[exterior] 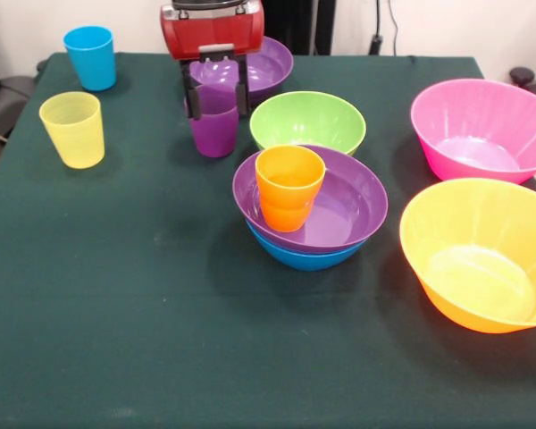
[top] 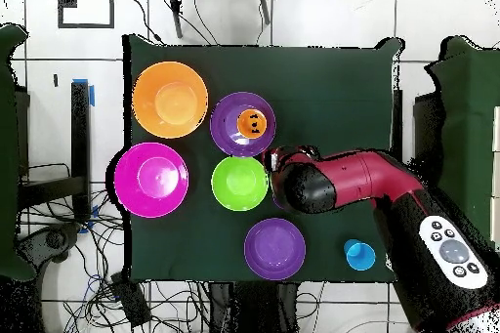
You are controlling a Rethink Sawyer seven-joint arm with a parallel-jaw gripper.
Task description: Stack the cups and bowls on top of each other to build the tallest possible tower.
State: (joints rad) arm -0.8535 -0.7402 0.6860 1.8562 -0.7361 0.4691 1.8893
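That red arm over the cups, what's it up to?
The red arm's claw is down around a purple cup standing on the table. Nearby a small tower has begun: a blue bowl at the bottom, a purple bowl nested in it, and an orange cup standing inside. The green bowl, pink bowl, orange bowl, another purple bowl, blue cup and yellow cup sit unstacked.

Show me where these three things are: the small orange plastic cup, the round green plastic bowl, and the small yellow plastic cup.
small orange plastic cup (exterior: 289, 186): front view, on its outer wall.
round green plastic bowl (exterior: 307, 121): front view, on its inner wall.
small yellow plastic cup (exterior: 72, 132): front view, on its outer wall.
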